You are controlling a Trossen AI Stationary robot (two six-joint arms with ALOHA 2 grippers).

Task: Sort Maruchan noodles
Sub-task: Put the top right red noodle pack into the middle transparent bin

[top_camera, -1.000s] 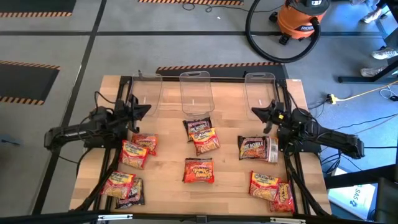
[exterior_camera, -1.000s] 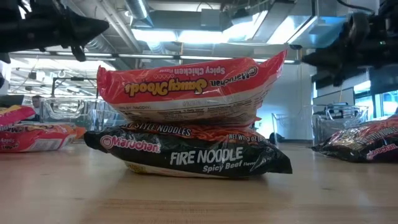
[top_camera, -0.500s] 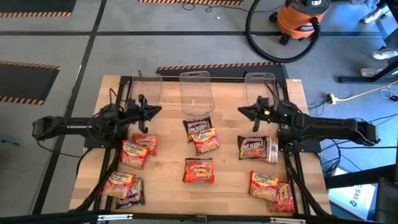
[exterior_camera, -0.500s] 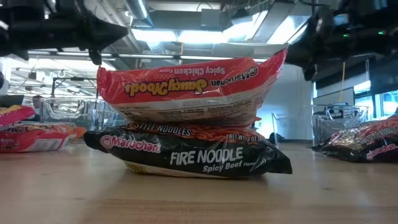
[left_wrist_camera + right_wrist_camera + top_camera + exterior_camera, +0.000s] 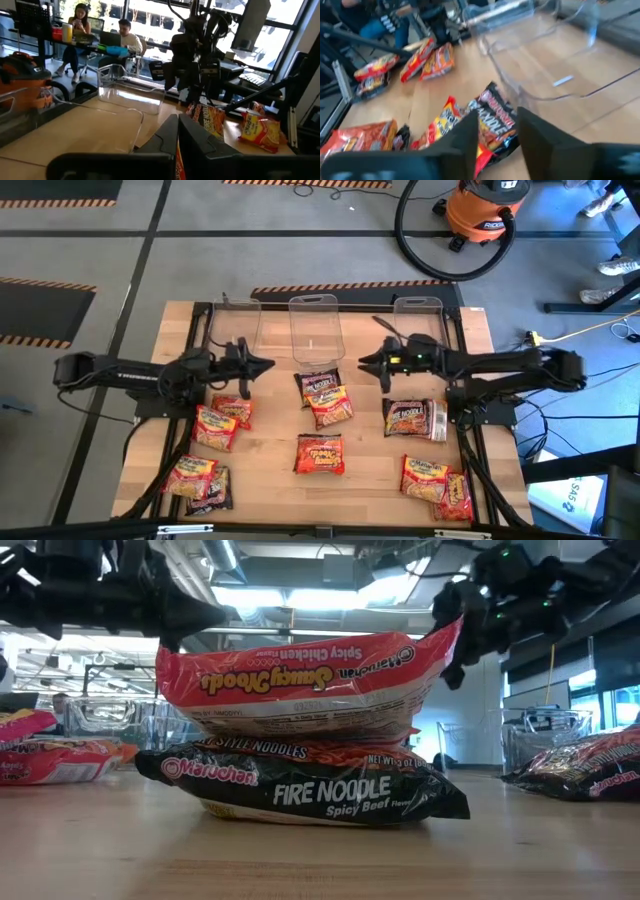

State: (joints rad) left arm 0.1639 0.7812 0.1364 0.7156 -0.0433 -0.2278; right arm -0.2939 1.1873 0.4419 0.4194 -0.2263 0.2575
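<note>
Maruchan noodle packets lie scattered on the wooden table [image 5: 270, 470]. An orange packet [image 5: 331, 406] rests partly on a dark one [image 5: 320, 385] at the middle. A red packet [image 5: 320, 454] lies nearer the front, a dark one [image 5: 415, 418] at the right. Others lie at the left [image 5: 215, 425], front left [image 5: 195, 480] and front right [image 5: 435, 482]. My left gripper [image 5: 262, 365] is shut and hovers level left of the middle stack. My right gripper [image 5: 365, 363] hovers right of it, open, tilted slightly down, with nothing between its fingers [image 5: 470, 135].
Three clear plastic tubs stand along the far edge, at the left [image 5: 237, 328], middle [image 5: 315, 330] and right [image 5: 417, 320]. An orange shop vacuum [image 5: 485, 210] and its hose sit on the floor beyond the table. People sit at desks [image 5: 100, 35] in the room behind.
Both arms have stretched out from their sides toward the table's middle, staying above the packets. The left gripper has stayed shut. The right gripper has tipped a little downward and its fingers have parted. No packet has moved.
</note>
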